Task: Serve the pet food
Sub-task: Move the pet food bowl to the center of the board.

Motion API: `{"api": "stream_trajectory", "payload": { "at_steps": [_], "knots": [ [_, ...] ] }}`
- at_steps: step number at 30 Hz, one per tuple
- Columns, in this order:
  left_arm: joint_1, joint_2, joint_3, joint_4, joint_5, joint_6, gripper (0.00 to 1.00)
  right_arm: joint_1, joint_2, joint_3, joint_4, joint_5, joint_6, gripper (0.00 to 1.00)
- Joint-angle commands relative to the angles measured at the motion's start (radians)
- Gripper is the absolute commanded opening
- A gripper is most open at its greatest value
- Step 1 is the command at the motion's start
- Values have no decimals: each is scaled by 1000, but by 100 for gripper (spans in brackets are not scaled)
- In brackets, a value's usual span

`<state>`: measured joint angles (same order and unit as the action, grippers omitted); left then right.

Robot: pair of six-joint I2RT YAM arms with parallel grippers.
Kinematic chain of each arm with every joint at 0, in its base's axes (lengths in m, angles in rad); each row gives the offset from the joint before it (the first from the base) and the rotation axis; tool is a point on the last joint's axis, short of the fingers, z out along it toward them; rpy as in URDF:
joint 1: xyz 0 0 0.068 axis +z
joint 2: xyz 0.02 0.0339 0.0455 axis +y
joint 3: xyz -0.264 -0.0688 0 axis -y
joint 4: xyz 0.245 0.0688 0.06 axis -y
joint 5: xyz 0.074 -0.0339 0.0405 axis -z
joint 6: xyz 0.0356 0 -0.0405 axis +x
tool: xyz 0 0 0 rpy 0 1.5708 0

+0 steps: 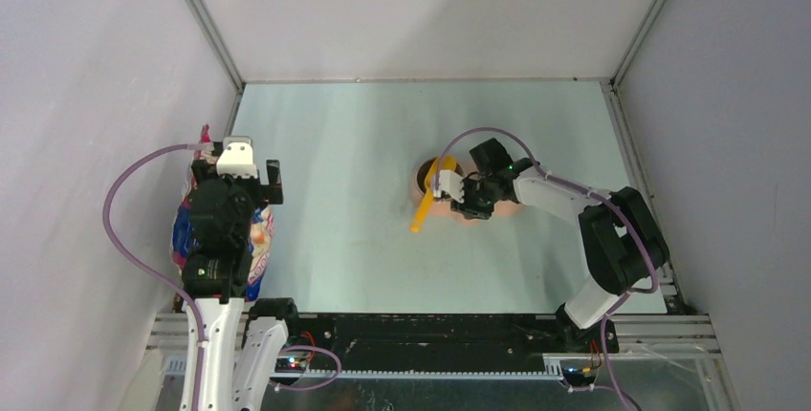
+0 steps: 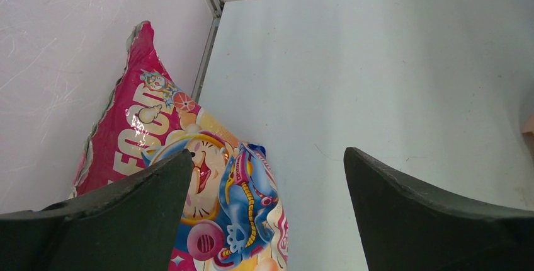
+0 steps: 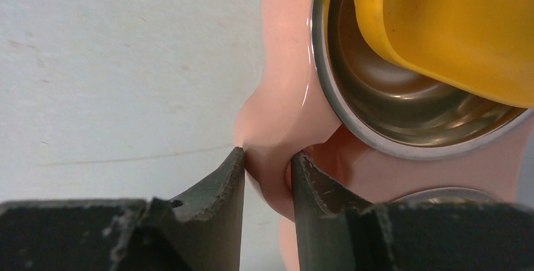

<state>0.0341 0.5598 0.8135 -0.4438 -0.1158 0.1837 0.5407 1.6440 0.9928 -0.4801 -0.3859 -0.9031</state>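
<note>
The pink-and-blue cartoon bag [image 1: 260,239] of pet food lies at the left wall; it also shows in the left wrist view [image 2: 208,195]. My left gripper [image 2: 267,152] is open and empty above the bag. My right gripper [image 3: 267,154] is shut on the rim of the pink feeder stand [image 3: 277,94], seen from above at mid-table [image 1: 469,212]. A yellow scoop [image 1: 426,203] rests with its cup in the stand's steel bowl [image 3: 390,113]. The part of the bowl that shows holds no pellets.
A second steel rim [image 3: 441,194] shows at the stand's near side. White enclosure walls stand close on the left [image 2: 63,63] and at the back. Bare pale table [image 1: 344,191] lies between the bag and the stand.
</note>
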Motion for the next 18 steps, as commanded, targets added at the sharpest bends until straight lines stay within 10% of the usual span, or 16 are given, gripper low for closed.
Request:
{"api": "stream_trajectory", "payload": {
  "at_steps": [1,18],
  "knots": [
    [9,-9,-5,22,20,-3,98,-86,67,49,-27,107,-137,29],
    [9,6,-7,25,19,-3,98,-337,245,154,44,267,-348,32]
  ]
}}
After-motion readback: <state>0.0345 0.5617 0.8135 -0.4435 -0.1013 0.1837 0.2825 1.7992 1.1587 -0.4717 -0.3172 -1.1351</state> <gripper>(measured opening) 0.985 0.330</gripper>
